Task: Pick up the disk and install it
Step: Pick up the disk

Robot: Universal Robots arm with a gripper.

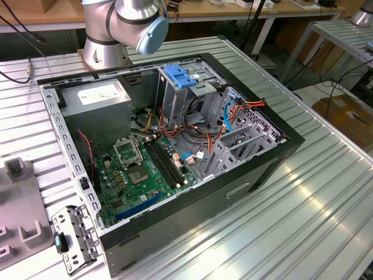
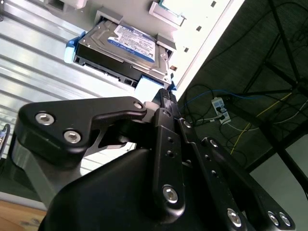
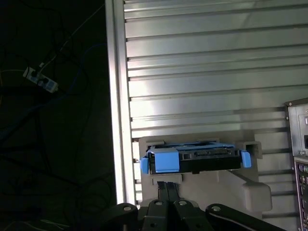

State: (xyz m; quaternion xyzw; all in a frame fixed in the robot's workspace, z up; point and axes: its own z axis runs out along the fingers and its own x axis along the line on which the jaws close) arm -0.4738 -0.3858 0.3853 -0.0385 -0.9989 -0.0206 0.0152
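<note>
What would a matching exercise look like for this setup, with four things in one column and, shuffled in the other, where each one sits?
Things
1. disk
2. green motherboard
3. blue latch
4. grey power supply box

Places
A. on top of the metal drive cage
B. in a pale holder on the ribbed table
C. flat on the floor of the open case
D. in the case corner beside the arm's base

Pairs: 1-B, 2-C, 3-A, 4-D
</note>
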